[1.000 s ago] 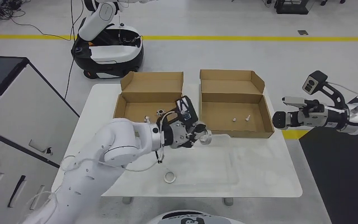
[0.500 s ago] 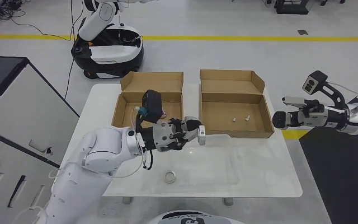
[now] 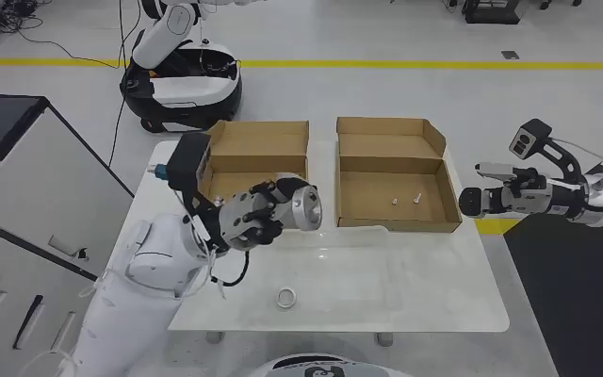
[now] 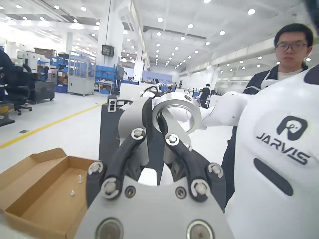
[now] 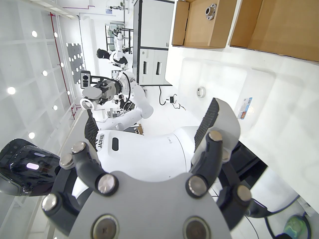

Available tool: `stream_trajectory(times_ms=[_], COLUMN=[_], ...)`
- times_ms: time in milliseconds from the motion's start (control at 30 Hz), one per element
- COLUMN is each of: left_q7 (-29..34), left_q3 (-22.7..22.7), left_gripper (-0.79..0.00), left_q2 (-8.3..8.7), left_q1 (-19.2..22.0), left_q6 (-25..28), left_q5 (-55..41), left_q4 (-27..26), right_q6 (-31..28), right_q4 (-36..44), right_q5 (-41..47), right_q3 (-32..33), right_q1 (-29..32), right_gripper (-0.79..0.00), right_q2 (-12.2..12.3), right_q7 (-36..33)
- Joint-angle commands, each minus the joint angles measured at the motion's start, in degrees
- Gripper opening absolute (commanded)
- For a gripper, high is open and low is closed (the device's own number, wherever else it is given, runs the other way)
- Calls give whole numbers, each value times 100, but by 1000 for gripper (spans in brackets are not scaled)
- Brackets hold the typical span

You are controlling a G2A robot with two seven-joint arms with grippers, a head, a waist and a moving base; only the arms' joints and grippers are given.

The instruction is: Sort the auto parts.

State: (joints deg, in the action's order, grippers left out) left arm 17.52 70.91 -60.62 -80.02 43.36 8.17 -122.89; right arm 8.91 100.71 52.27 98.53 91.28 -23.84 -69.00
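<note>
White desk, two cardboard boxes along its far edge. Left gripper (image 4: 154, 123) pinches a metal ring (image 4: 192, 119) by its wall, high above the left box (image 3: 256, 139) front edge. Right gripper (image 5: 152, 118) hangs wide open beyond the desk's right edge. That thin pinch may slip, dropping the ring short.

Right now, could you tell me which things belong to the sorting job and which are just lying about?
Job: metal ring in left hand; small ring; two bolts; flanged part; left box; right box.
Lying about: cabinet; parked robot.
</note>
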Motion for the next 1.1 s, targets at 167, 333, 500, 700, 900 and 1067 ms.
stream_trajectory(times_ms=[167, 333, 500, 700, 900, 1067], left_q7=[-129, -178, -178, -178, -435, -283], left_q3=[178, 320, 320, 320, 277, 351], left_gripper=[-785, -785, -785, -785, -785, -785], left_q2=[8, 16, 16, 16, -8, 9], left_q1=[-91, -154, -154, -154, -218, -282], left_q6=[368, 615, 615, 615, 760, 1056], left_q5=[-633, -981, -981, -981, -1511, -2034], left_q4=[6, -17, -17, -17, -161, -106], right_q6=[-1, -1, -1, -1, -1, -1], right_q4=[0, 0, 0, 0, 0, 0], right_q5=[2, 2, 2, 2, 2, 2], right_q3=[1, 1, 1, 1, 1, 1], right_q1=[1, 1, 1, 1, 1, 1], right_gripper=[0, 0, 0, 0, 0, 0], right_q2=[0, 0, 0, 0, 0, 0], right_q7=[0, 0, 0, 0, 0, 0])
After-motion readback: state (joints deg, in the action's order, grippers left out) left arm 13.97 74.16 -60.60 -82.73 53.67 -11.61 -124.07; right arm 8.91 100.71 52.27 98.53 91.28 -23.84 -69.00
